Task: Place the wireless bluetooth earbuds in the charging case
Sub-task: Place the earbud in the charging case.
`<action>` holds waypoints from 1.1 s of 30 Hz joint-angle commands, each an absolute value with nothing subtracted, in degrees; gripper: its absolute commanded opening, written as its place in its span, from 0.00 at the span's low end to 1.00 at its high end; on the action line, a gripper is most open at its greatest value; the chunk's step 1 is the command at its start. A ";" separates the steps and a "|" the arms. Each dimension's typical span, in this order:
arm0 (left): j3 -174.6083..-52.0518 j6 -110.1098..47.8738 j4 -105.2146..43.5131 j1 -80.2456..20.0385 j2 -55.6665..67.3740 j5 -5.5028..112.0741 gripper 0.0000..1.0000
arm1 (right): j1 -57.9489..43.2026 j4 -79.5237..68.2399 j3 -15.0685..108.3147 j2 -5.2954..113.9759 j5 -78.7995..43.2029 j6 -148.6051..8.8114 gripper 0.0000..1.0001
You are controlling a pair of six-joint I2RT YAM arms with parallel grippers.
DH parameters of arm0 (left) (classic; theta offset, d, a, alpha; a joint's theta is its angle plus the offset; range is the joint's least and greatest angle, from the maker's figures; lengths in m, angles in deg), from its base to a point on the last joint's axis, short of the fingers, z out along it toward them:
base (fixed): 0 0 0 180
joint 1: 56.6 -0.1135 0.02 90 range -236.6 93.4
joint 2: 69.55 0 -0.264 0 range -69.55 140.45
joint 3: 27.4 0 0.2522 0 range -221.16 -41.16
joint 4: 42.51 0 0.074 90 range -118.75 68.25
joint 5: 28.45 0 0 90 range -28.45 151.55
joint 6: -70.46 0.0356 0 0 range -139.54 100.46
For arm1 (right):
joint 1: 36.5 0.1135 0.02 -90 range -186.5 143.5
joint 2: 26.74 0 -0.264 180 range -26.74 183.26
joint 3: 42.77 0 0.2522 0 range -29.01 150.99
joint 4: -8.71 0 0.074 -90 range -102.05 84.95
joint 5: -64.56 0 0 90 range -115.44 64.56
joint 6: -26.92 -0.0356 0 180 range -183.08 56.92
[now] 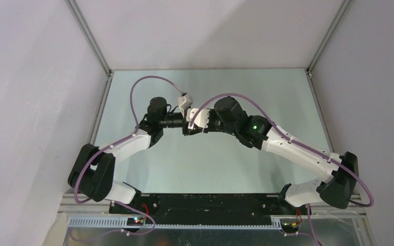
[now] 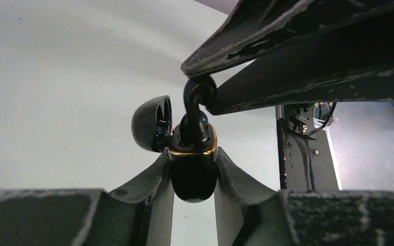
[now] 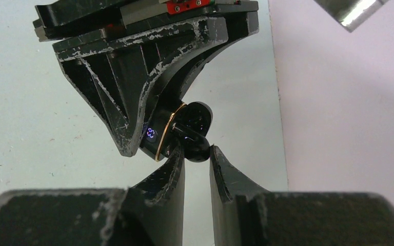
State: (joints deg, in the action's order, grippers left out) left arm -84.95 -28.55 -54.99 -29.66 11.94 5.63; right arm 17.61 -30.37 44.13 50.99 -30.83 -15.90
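My left gripper (image 2: 194, 171) is shut on the black charging case (image 2: 194, 177), which has a gold rim and stands upright with its lid (image 2: 150, 123) swung open to the left. My right gripper (image 3: 197, 154) is shut on a black earbud (image 3: 199, 147) and holds it at the case's open mouth; in the left wrist view the earbud (image 2: 197, 105) reaches down into the case. The case also shows in the right wrist view (image 3: 156, 139) with a small blue light. Both grippers meet above the table's middle (image 1: 189, 126). The pale earbuds are out of view; the other black earbud sits in the case, partly hidden.
The pale green table (image 1: 236, 164) is bounded by grey walls and an aluminium frame (image 1: 102, 87). Purple cables (image 1: 149, 79) loop over both arms. The black base rail (image 1: 200, 202) lies at the near edge.
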 commanded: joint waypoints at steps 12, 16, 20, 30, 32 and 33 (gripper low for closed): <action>-85.58 -27.89 -56.52 -28.55 11.26 4.14 0.05 | 19.74 -27.76 45.44 52.54 -33.37 -17.52 0.22; -85.56 -28.11 -56.79 -28.62 11.33 4.15 0.05 | 20.28 -28.22 45.46 52.44 -33.22 -17.88 0.22; -85.52 -28.08 -56.94 -28.57 11.16 4.11 0.05 | 20.44 -29.34 45.45 52.13 -31.53 -18.28 0.22; -85.46 -28.70 -57.02 -28.62 10.99 4.20 0.05 | 21.05 -31.90 45.42 51.09 -26.61 -18.65 0.22; -85.52 -29.65 -57.81 -28.75 11.27 3.40 0.05 | 21.07 -31.96 45.40 51.11 -26.85 -18.48 0.22; -85.52 -30.04 -58.43 -28.74 11.37 3.07 0.05 | 21.11 -31.88 45.37 51.03 -26.98 -18.45 0.21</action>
